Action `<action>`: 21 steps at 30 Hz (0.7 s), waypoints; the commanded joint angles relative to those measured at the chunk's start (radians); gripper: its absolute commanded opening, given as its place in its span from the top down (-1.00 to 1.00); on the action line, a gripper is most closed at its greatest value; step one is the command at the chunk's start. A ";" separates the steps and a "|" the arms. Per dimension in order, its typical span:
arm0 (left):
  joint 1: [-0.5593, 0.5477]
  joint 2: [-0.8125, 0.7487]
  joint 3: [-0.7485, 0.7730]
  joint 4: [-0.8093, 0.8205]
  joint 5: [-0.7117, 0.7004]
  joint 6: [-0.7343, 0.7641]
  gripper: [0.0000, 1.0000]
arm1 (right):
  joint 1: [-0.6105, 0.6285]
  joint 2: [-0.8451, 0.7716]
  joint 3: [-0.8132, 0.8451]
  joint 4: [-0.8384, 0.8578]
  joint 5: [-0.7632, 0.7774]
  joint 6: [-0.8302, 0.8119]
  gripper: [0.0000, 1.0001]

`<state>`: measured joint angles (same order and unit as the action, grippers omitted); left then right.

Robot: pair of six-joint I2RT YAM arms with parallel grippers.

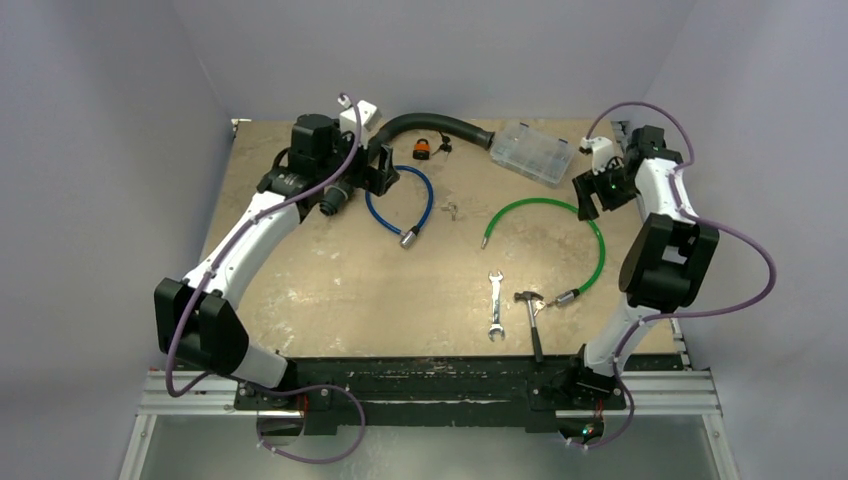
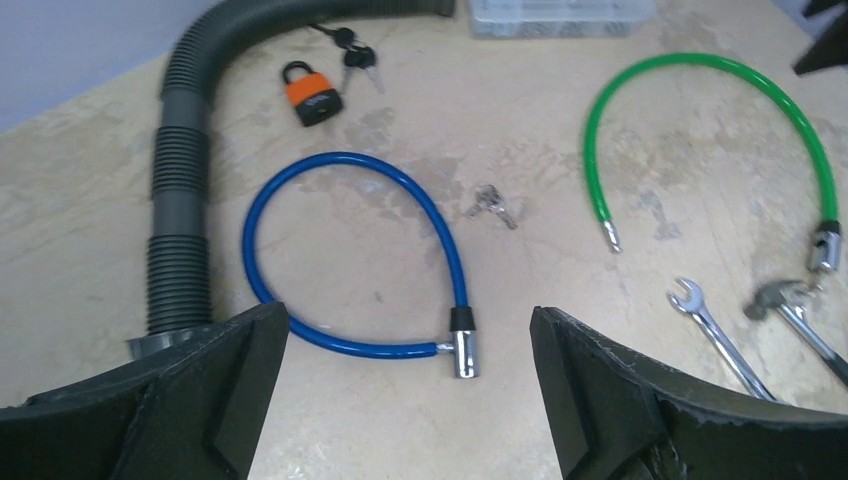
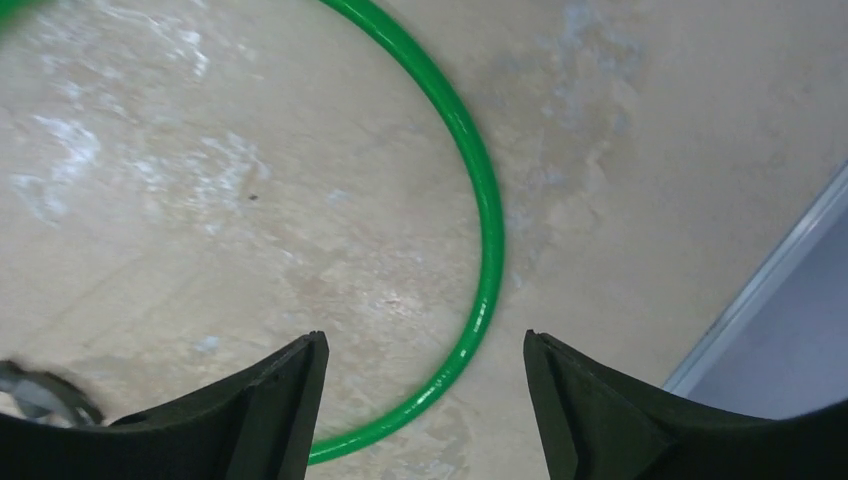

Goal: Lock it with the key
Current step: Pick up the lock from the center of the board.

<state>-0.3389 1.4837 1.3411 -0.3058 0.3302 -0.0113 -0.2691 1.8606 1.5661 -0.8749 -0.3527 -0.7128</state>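
Just ahead of the left gripper [image 2: 408, 325], fingers apart, the blue cable lock [image 2: 449, 250] lies on the bench [image 2: 380, 420]. The key [image 2: 492, 203] is beyond it, slightly right. The right gripper [image 3: 425, 345], also apart, hovers over the green cable [image 3: 487, 220]. Left arm judged nearer the key.

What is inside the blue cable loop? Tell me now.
Only bare table shows inside the blue cable in the left wrist view; the small keys lie outside it. From above, the left gripper covers the loop's left edge, so that bit is hidden there.
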 commanded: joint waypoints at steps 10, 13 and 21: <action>0.023 -0.116 -0.047 0.068 -0.063 -0.013 -1.00 | -0.028 0.078 -0.113 0.098 0.201 -0.042 -0.35; 0.023 -0.122 -0.044 0.064 -0.046 -0.026 -1.00 | -0.035 0.099 -0.127 0.113 0.207 -0.034 -0.30; 0.023 -0.122 -0.043 0.066 -0.031 -0.043 -1.00 | -0.057 0.120 -0.113 0.109 0.194 -0.019 -0.18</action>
<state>-0.3164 1.3907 1.2919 -0.2707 0.2752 -0.0368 -0.3130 1.9961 1.4403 -0.7841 -0.1661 -0.7399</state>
